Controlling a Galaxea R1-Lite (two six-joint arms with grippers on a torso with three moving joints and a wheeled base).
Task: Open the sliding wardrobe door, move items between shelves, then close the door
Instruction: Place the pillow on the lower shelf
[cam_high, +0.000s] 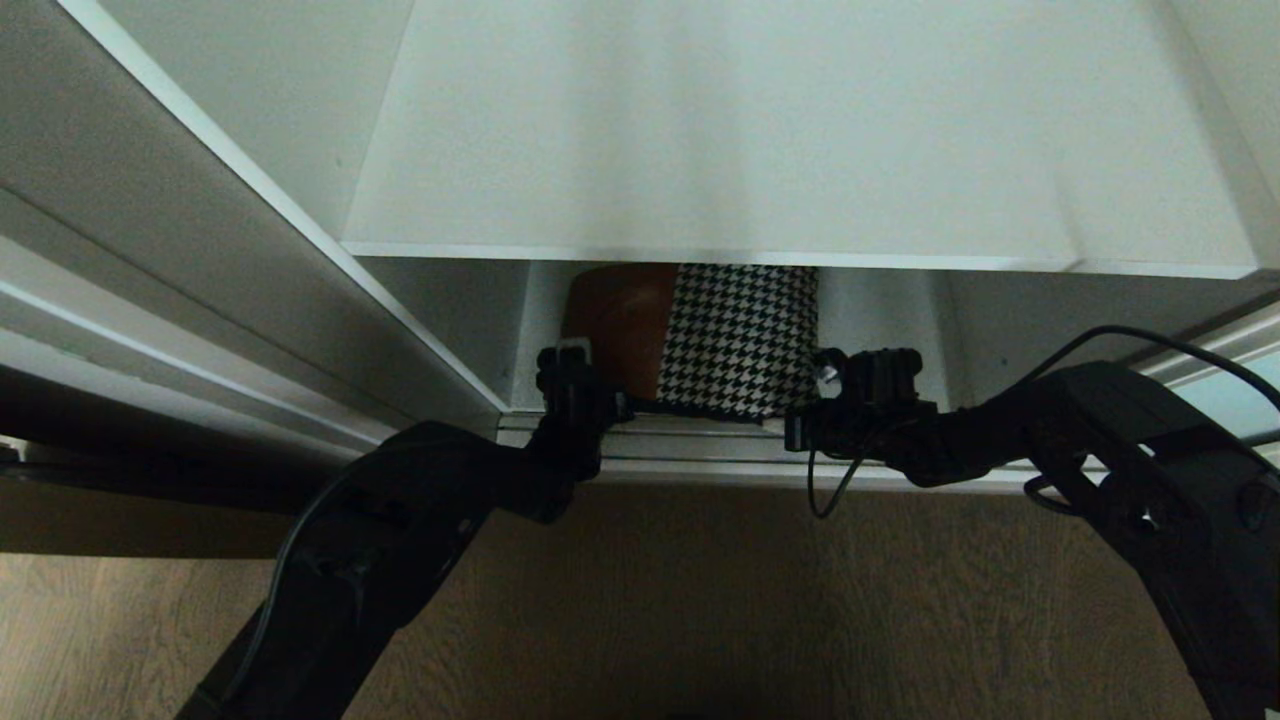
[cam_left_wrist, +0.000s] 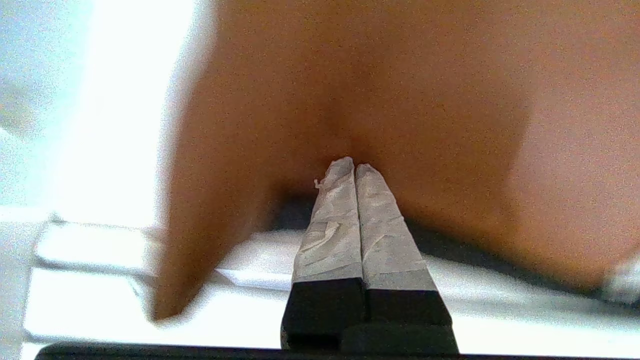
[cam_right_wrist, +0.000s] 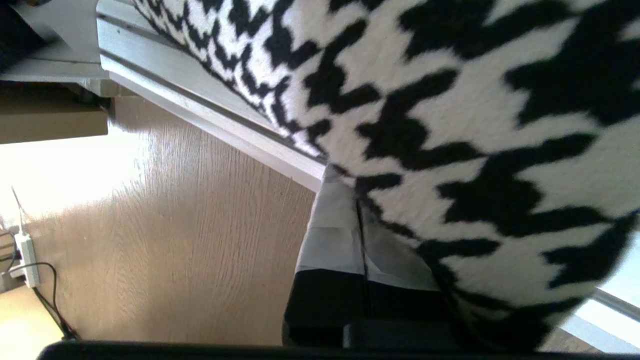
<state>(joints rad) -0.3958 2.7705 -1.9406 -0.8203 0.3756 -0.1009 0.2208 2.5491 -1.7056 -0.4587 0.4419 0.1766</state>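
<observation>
Left gripper (cam_high: 566, 362) and right gripper (cam_high: 868, 368), fingers closed, empty, pressed against rectangular tan-leather-and-houndstooth cushion (cam_high: 700, 335) on lowest white shelf (cam_high: 900, 330); pressing alone might let it slip.

The floor (cam_high: 700, 600) is wood-look laminate in a warm brown, its grain running across the head view. It lies in shadow close to the wardrobe. In the right wrist view the same boards (cam_right_wrist: 165, 240) turn pale where strong light falls on them. A white power strip (cam_right_wrist: 25, 260) lies on the floor there with a dark cable (cam_right_wrist: 50, 305) trailing from it. A pale metal floor track (cam_high: 700, 465) runs along the wardrobe's foot. The wardrobe's side wall (cam_high: 200, 260) is grey-white, with stepped edges.
</observation>
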